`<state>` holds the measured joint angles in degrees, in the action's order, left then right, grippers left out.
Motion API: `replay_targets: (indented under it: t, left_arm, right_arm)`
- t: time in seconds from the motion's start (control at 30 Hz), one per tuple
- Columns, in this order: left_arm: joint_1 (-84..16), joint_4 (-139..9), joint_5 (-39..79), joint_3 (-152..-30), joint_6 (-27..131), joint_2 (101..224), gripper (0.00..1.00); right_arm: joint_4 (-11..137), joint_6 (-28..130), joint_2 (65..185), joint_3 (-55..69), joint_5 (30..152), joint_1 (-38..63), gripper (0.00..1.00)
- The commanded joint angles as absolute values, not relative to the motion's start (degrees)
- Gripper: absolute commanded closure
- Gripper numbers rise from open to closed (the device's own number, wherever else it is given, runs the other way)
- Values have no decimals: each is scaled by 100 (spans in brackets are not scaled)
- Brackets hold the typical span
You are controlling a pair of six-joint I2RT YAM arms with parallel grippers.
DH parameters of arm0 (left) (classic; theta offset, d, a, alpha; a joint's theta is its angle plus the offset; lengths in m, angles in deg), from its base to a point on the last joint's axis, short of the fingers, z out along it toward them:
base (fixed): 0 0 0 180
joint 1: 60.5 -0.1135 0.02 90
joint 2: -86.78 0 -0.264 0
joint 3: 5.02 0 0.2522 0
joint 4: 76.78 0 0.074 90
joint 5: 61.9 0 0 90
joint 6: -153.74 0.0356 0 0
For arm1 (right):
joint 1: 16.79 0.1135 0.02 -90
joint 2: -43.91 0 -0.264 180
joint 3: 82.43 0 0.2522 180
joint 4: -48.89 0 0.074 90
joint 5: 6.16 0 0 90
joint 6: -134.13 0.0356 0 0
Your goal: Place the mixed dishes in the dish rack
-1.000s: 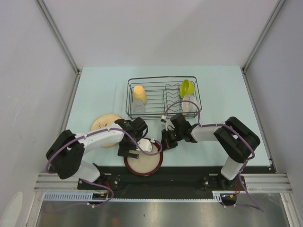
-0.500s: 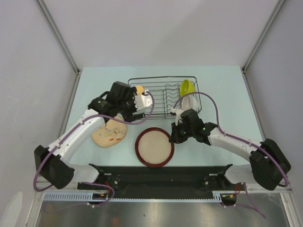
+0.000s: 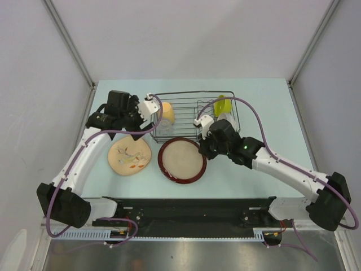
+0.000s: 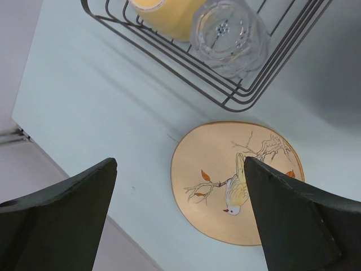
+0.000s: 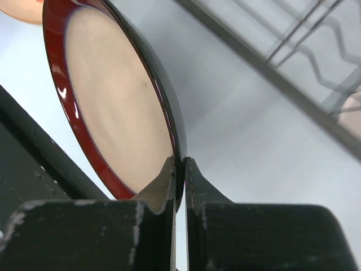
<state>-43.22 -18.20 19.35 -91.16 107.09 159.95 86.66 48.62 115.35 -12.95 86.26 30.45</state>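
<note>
Toward the dish rack [image 3: 194,116] at 12 o'clock the dark-red-rimmed cream dish [image 3: 181,160] has come nearer, its rim pinched by the right gripper [image 5: 179,169], so probably it loads next; the beige floral-patterned plate [image 3: 130,156], at 9 o'clock of the dish, lies under the left gripper [image 4: 179,169], spread wide, empty.

Red-rimmed cream dish [image 3: 181,160] just beside black wire rack [image 3: 183,116] holding mug [image 3: 166,110], glass [image 3: 163,129], bowl [image 3: 221,105].

Top view: I look steeply down from the 6 o'clock side. Left wrist faces down, well above the beige plate [image 4: 237,186]. Right wrist sits close on the red-rimmed dish [image 5: 107,107]. All three share the dish rack [image 3: 186,113].
</note>
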Motion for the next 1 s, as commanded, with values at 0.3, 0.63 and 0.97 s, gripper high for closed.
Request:
replay_targets:
  t: [0.3,0.63,0.97]
  left_arm:
    - [-4899,-1890,1316,-9225,10434,15894,0]
    - [-5215,-1977,1132,-8909,10417,15762,0]
    - [-5470,-2021,1035,-8689,10434,15814,0]
  right_arm:
    - [7962,3008,11088,357,6364,3516,100]
    - [5871,1032,11834,744,5818,3006,100]
    - [5264,485,12722,1403,6204,2154,100]
